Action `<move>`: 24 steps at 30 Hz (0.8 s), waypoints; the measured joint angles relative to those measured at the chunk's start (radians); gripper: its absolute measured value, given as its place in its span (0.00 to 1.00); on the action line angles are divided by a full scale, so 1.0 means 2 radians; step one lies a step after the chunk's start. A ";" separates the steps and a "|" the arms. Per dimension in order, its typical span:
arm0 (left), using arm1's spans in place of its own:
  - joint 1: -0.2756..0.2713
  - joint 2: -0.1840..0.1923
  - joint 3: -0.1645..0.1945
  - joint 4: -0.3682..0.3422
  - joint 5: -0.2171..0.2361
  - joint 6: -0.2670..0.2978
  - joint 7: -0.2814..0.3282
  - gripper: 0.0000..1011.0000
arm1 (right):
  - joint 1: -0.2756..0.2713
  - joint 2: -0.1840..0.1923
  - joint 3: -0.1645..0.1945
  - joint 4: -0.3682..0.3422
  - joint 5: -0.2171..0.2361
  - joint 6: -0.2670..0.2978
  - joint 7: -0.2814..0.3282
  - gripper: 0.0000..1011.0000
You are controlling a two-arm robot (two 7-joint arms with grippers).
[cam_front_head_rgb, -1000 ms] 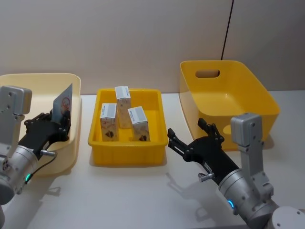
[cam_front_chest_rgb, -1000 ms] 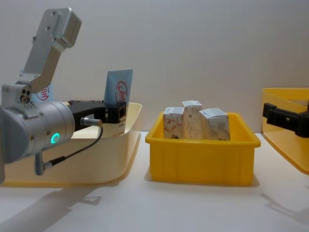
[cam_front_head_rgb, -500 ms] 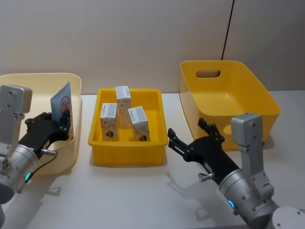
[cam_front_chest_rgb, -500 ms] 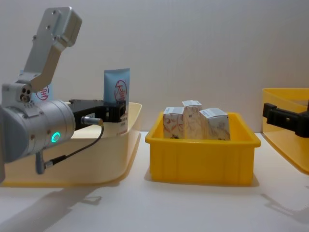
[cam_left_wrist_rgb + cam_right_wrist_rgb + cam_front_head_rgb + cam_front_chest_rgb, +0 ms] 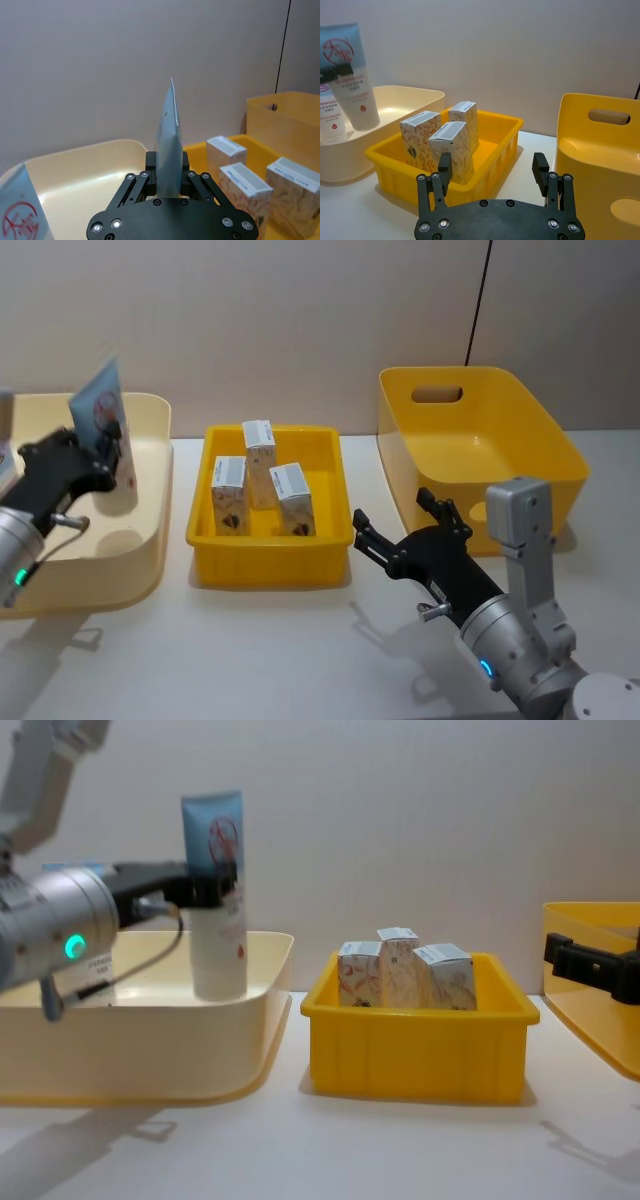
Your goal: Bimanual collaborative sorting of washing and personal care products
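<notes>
My left gripper is shut on a light-blue-and-white squeeze tube and holds it upright, cap down, partly inside the cream bin. From the chest, the tube hangs with its white cap inside the bin, below its rim. A second tube stands in that bin. Three whitish cartons with orange pattern stand in the low yellow tray. My right gripper hovers open to the right of the tray's front corner, holding nothing.
A tall yellow bin with a handle slot stands at the right, behind my right gripper. White tabletop runs in front of the containers. A black cable hangs down the back wall.
My left gripper has lifted the tube upward and back toward the left over the cream bin, and the tube has come upright. The right arm has not moved.
</notes>
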 joint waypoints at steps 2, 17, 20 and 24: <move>-0.004 0.005 -0.008 -0.006 -0.008 -0.009 -0.014 0.25 | 0.000 0.000 0.000 0.000 0.000 0.000 0.000 0.99; -0.020 0.030 -0.029 -0.029 -0.066 -0.032 -0.100 0.25 | 0.000 0.000 0.000 0.000 0.000 0.000 0.000 0.99; -0.023 0.033 -0.029 -0.032 -0.079 -0.033 -0.118 0.25 | 0.000 0.000 0.000 0.000 0.000 0.000 0.000 0.99; -0.027 0.037 -0.028 -0.033 -0.095 -0.033 -0.142 0.25 | 0.000 0.000 0.000 0.000 0.000 0.000 0.000 0.99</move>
